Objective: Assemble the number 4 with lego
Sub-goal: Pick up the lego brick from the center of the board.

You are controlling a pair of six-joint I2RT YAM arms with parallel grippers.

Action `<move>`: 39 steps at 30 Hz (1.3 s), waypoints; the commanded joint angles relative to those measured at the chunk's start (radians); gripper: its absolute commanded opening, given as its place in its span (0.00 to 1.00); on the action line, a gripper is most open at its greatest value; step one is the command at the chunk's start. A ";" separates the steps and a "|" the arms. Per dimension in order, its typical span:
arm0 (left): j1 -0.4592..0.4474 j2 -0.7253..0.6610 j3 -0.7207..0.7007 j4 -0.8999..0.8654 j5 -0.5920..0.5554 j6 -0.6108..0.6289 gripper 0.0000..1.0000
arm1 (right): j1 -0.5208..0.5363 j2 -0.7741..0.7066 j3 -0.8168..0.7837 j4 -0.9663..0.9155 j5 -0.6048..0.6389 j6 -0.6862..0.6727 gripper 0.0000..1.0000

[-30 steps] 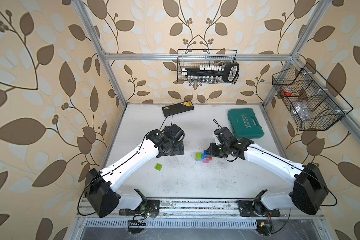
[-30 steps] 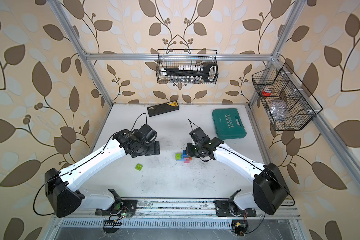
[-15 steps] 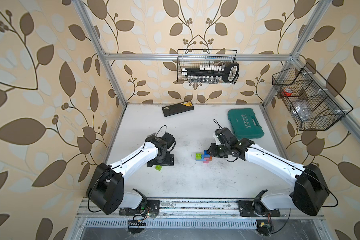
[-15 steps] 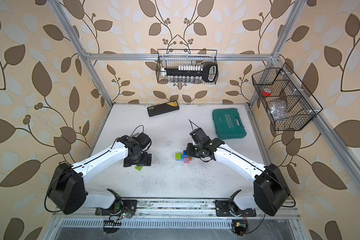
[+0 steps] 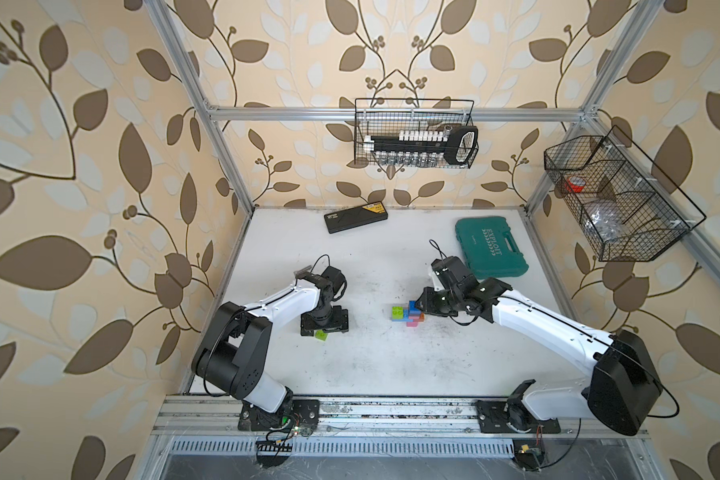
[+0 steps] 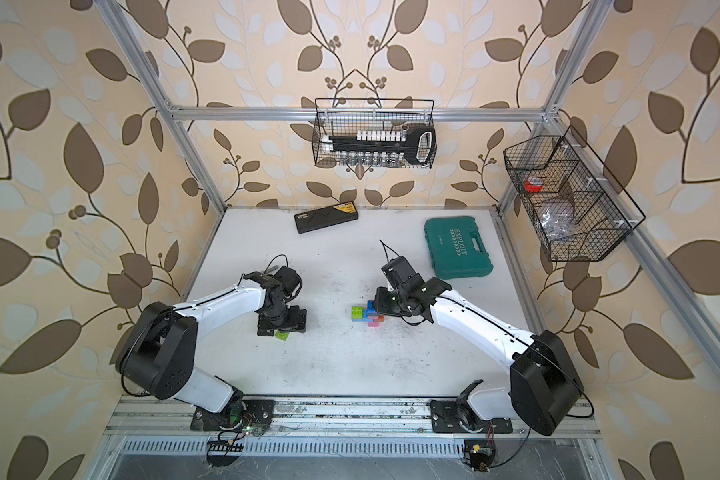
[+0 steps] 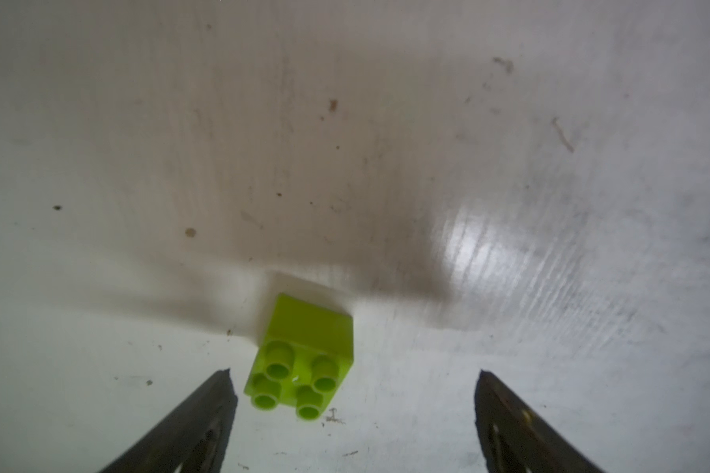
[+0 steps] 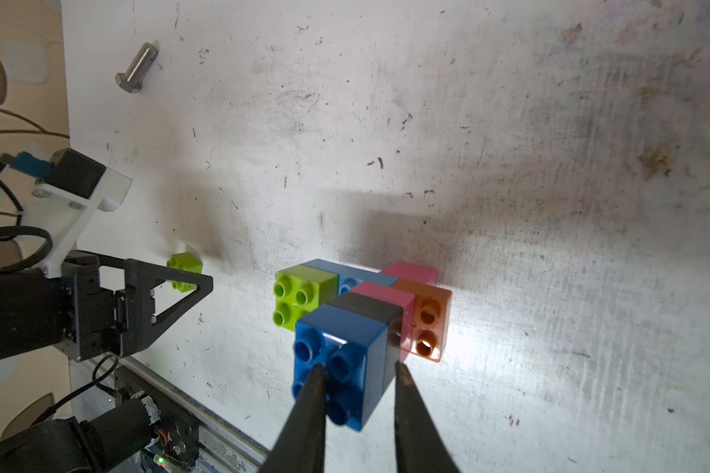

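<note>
The partly built number 4 (image 5: 408, 313) (image 6: 368, 316) stands upright mid-table. In the right wrist view it shows a dark blue brick (image 8: 345, 336), black (image 8: 365, 309), pink (image 8: 410, 272), orange (image 8: 429, 323), light blue (image 8: 353, 274) and lime green (image 8: 302, 295). My right gripper (image 8: 359, 366) (image 5: 422, 309) hangs part open over the dark blue end. A loose lime green brick (image 7: 304, 364) (image 5: 321, 335) lies studs up. My left gripper (image 7: 355, 393) (image 5: 324, 328) hangs open over it, the brick nearer one finger.
A flat black box (image 5: 356, 216) and a teal tool case (image 5: 491, 248) lie at the back of the table. A steel bolt (image 8: 137, 67) rests near the left wall. Wire baskets (image 5: 414, 133) (image 5: 616, 199) hang on the back and right walls.
My left arm has swung toward the front and come down over the loose lime green brick, its jaws narrowing slightly. The right arm and the figure have not moved.
</note>
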 commanded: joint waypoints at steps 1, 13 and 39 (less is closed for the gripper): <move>0.012 -0.013 -0.007 0.004 0.012 0.014 0.91 | -0.005 0.000 -0.036 -0.068 0.011 -0.016 0.24; 0.011 -0.059 -0.033 0.012 0.071 -0.019 0.73 | -0.007 0.003 -0.035 -0.064 0.013 -0.015 0.24; -0.060 -0.055 -0.023 0.027 -0.117 -0.173 0.53 | -0.008 -0.003 -0.042 -0.061 0.014 -0.015 0.24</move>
